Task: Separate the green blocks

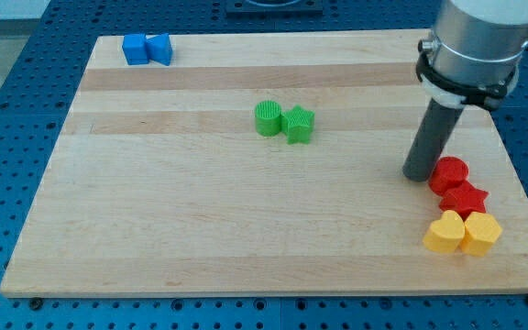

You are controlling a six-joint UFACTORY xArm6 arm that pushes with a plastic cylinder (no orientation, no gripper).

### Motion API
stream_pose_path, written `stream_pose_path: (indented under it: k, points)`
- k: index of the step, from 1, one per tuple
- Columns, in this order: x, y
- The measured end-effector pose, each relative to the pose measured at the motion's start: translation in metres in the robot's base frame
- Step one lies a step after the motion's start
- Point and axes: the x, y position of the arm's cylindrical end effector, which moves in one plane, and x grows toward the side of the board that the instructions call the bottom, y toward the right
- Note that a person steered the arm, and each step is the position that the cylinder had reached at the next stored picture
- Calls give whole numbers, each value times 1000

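Note:
A green round block and a green star block sit touching side by side near the upper middle of the wooden board. My tip rests on the board at the view's right, far to the right of the green blocks and just left of a red round block.
A red star block lies below the red round block. Two yellow blocks sit together near the lower right corner. Two blue blocks sit touching at the top left corner.

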Motion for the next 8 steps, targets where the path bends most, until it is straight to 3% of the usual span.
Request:
stream_pose_path:
  k: [2,3,5,8]
  points:
    - [-102,-12]
    - [-136,-54]
    - [-143,-158]
    - [-84,-169]
